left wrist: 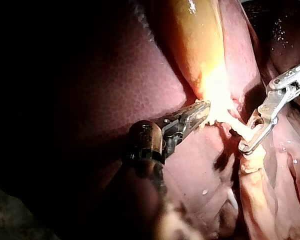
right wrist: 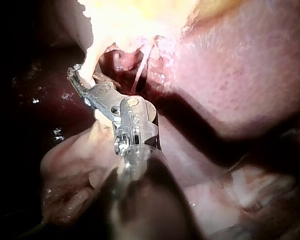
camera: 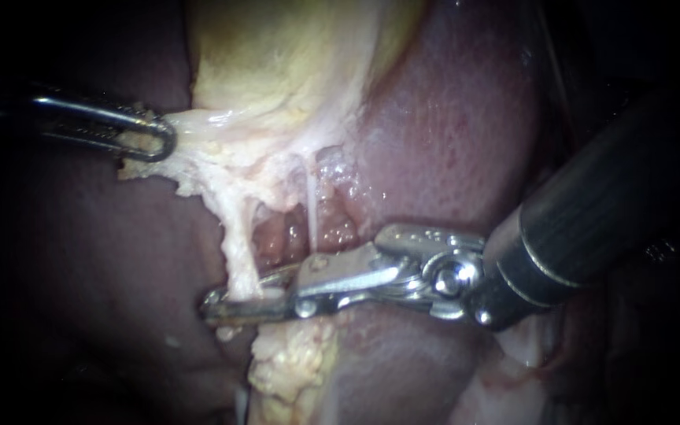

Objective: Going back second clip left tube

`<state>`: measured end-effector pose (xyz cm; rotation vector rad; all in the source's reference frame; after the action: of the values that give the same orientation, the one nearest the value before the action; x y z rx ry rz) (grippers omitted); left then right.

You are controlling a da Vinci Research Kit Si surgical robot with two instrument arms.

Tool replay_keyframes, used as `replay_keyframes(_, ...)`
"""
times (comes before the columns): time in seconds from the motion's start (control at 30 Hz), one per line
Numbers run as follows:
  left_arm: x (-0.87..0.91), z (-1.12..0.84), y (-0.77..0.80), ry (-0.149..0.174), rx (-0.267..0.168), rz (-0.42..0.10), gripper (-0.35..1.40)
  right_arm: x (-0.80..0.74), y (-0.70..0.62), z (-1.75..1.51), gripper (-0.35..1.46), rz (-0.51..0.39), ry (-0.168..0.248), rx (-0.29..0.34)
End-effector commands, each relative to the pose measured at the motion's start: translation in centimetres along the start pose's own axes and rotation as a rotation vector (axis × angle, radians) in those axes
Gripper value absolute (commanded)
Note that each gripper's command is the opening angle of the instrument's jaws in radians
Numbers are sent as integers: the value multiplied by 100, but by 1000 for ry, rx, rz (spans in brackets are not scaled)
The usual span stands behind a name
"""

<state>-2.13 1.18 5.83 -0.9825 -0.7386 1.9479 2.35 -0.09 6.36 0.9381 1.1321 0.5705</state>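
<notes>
Right instrument (camera: 234,297) had its jaws a little open around the left tube (camera: 239,252); left instrument (camera: 165,138) pinched the gallbladder (camera: 277,63) edge.

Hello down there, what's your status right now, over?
Left instrument shut on pale tissue at the gallbladder's edge. Right instrument open, left tube between its jaws. Clip on it: cannot tell. Nothing in the way.

The right instrument (right wrist: 81,80) holds its 2 jaws slightly apart, with a pale tube (right wrist: 91,62) running between them. Ahead of the jaws the tube joins the bright yellowish gallbladder (right wrist: 135,17). Just beside the tube hangs 1 thin white strand (right wrist: 140,70). The mottled liver (right wrist: 240,75) lies on one side of the shaft, and pale fatty tissue (right wrist: 70,170) on the other.
</notes>
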Motion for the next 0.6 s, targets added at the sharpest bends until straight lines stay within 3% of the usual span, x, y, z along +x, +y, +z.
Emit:
replay_keyframes(0.03, 0, 0, 1, 0, 1, 0, -35, 0, 1, 1, -26, 0, -10, 25)
replay_keyframes(0.13, 0, 0, 1, 0, 1, 0, -35, -5, 3, 6, 22, -6, -7, 49)
replay_keyframes(0.2, 0, 0, 1, 0, 1, 0, -35, -8, 6, 11, 40, -4, 17, 58)
replay_keyframes(0.27, 0, 0, 1, 0, 1, 0, -35, -10, 11, 18, 45, -7, 50, 69)
replay_keyframes(0.4, 0, 0, 1, 0, 1, 0, -35, -12, 23, 29, 48, -23, 72, 67)
replay_keyframes(0.6, 0, 0, 2, 1, 1, 0, -35, -14, 50, 31, 49, -152, 103, -19)
